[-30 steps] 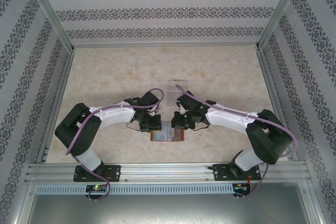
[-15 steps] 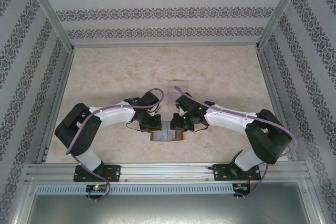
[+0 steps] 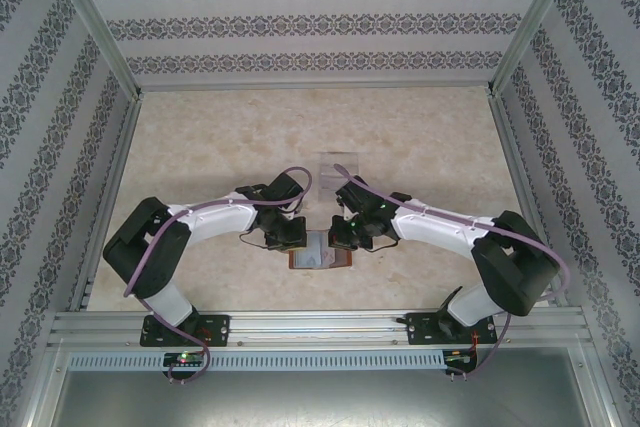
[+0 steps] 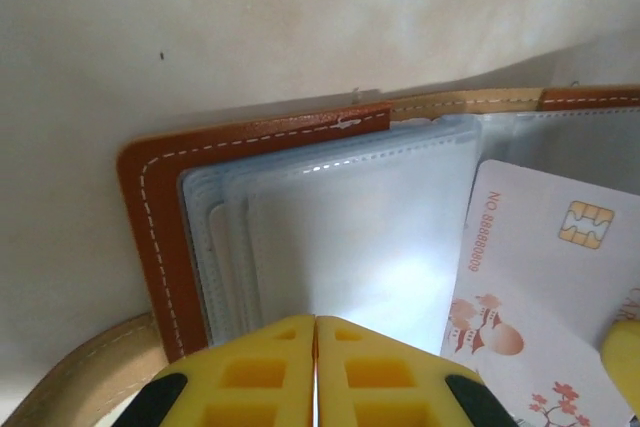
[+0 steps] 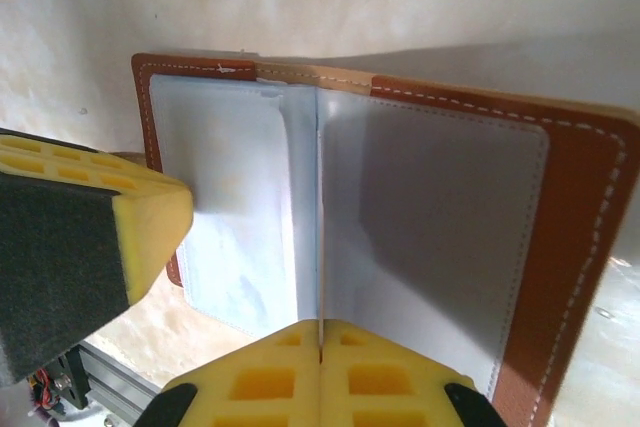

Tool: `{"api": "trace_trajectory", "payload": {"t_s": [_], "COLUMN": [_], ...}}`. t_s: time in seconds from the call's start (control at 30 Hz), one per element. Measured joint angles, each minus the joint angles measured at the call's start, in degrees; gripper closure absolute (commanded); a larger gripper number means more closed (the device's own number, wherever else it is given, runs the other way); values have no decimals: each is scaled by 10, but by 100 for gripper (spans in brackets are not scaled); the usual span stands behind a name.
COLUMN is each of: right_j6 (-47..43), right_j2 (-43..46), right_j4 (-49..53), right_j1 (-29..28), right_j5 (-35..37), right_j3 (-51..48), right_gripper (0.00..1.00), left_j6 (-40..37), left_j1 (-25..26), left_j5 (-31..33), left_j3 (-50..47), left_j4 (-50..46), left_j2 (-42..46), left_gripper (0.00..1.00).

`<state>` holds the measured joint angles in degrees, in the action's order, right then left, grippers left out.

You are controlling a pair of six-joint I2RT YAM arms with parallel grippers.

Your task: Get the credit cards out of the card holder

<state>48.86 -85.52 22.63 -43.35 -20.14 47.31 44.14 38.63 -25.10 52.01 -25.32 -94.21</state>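
Pale, marbled worktop (image 3: 250, 137) boxed in by walls (image 3: 320, 22) papered in bands of grey floral print, with an aluminium frame (image 3: 320, 325) along the near edge. Faint clear plastic tray (image 3: 335, 167) at mid-worktop. Just in front of it, close to the near edge, the reddish-brown leather card holder (image 3: 320, 253), lying open and flat.

Both arms folded at the elbow, forearms angled inward, wrists dipping to meet over the holder from either side. Left gripper (image 4: 316, 357) at the holder's left half, jaws closed, yellow tips pressed together at the edge of the clear sleeves (image 4: 340, 237). Right gripper (image 5: 320, 357) at the centre fold, jaws likewise closed; any pinch on a sleeve impossible to tell.

From the left wrist, a pale credit card (image 4: 545, 277) with a gold chip and flower print, standing up at the holder's fold between the right gripper's fingertips, in or out of a pocket unclear. From the right wrist, one finger (image 5: 90, 217) of the left gripper reaching over the sleeves of one half.
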Motion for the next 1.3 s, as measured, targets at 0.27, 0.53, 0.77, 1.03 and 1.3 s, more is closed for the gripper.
{"api": "trace_trajectory", "payload": {"t_s": [0.27,0.53,0.77,1.03,1.3], "right_j6": [-74,-279,-523,-788,-953], "right_j2": [23,26,10,-59,-175], "right_j4": [55,137,205,283,379], "right_j1": [23,70,96,118,123], "right_j5": [9,26,43,60,77], "right_j3": [41,131,198,294,445], "right_gripper": [98,100,100,100,100], "left_j6": [-4,-4,-6,-8,-13], "left_j1": [-1,-24,-51,-72,-89], "left_j5": [21,34,43,44,42], "left_j3": [3,-7,-36,-65,-80], "left_j4": [-12,-12,-12,-12,-12], "left_j2": [43,91,120,152,179], "left_gripper": [89,89,88,88,88]}}
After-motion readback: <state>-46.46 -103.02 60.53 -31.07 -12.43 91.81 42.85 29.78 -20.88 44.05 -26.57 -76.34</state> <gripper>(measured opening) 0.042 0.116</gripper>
